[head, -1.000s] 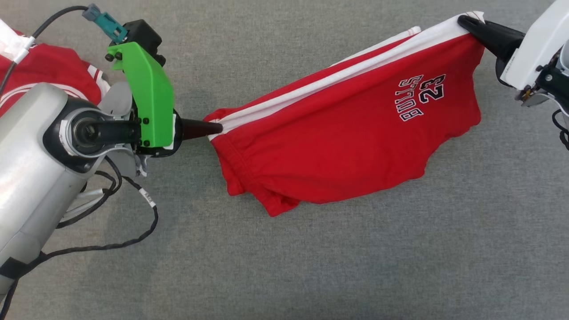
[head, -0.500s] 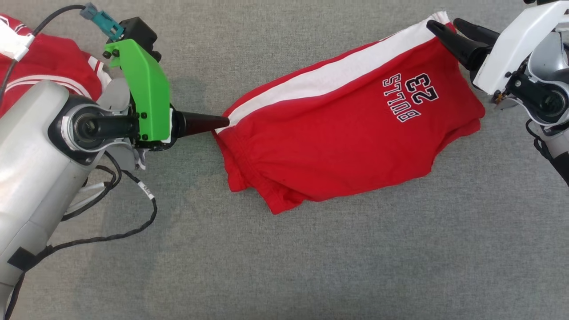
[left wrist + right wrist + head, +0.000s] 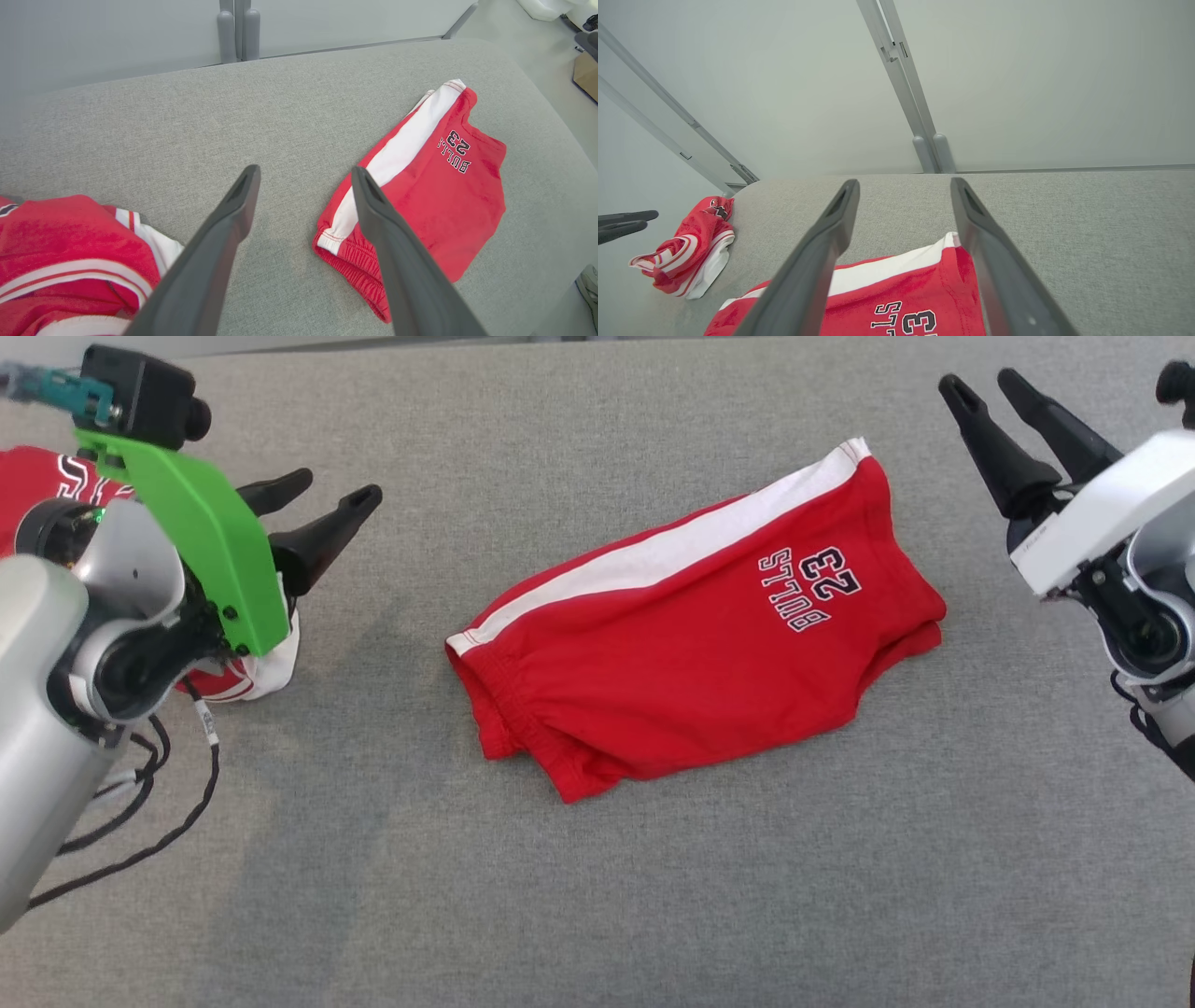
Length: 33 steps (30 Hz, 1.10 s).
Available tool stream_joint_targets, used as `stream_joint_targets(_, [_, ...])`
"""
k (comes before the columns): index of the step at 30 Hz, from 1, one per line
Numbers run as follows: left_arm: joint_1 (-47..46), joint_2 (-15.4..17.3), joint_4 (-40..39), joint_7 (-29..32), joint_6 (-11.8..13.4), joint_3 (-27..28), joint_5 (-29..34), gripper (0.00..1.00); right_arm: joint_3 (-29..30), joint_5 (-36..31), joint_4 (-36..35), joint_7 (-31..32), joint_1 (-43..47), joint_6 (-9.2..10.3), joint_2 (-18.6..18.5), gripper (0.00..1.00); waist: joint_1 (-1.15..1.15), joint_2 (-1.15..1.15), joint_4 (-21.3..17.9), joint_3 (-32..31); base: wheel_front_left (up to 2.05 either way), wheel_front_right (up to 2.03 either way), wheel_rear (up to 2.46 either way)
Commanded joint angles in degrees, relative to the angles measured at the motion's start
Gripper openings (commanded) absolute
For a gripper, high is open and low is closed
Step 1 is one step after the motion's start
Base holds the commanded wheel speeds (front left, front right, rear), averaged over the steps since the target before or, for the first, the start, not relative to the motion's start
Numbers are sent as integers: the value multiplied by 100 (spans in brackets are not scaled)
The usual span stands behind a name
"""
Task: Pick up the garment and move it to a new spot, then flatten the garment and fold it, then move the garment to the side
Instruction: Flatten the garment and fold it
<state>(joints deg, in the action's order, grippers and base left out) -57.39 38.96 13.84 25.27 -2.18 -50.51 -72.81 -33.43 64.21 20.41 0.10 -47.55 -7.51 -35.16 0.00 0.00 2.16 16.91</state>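
The garment (image 3: 691, 635) is a pair of red shorts with a white side stripe and "BULLS 23" print, lying folded in half on the grey surface (image 3: 597, 896). It also shows in the left wrist view (image 3: 420, 196) and the right wrist view (image 3: 887, 294). My left gripper (image 3: 331, 495) hovers open to the garment's left, well clear of its waistband. My right gripper (image 3: 980, 381) stands open to the garment's upper right, with nothing between its fingers. In the wrist views the left gripper (image 3: 303, 172) and the right gripper (image 3: 903, 186) spread wide.
A second red and white garment (image 3: 70, 261) lies bunched at the surface's left end, also seen as a red heap (image 3: 686, 252) and partly behind my left arm (image 3: 37, 476). A pale wall with metal posts (image 3: 924, 140) rises behind the surface's far edge.
Both grippers opened and let go of the garment, which dropped flat onto the surface. Both arms pulled away from it, left gripper to the left, right gripper to the upper right.
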Motion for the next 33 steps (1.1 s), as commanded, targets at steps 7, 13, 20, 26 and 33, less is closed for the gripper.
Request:
stream_joint_targets(7, [979,153,-727,-2061,900,305,928,100,124,57,581,-450,624,4,-52,100,0,0,134,-355,0,0,0])
stream_joint_targets(13, [1835,20,-1243,-3579,1623,454,1519,100,144,282,1143,-228,802,4,8,100,0,0,461,-304,0,0,0])
stream_joint_targets(20, [2784,-285,-1511,-4026,2038,642,1859,100,23,570,1907,462,826,3,-4,100,0,0,919,-265,0,0,0])
stream_joint_targets(26, [3497,-687,-1608,-4050,1970,1058,2060,100,-57,826,2488,1171,705,3,-1,100,0,0,1253,-289,0,0,0])
stream_joint_targets(33, [3884,-1021,-1579,-4048,1773,1356,2440,100,-129,1040,2992,1842,561,3,236,100,0,0,1436,-323,0,0,0])
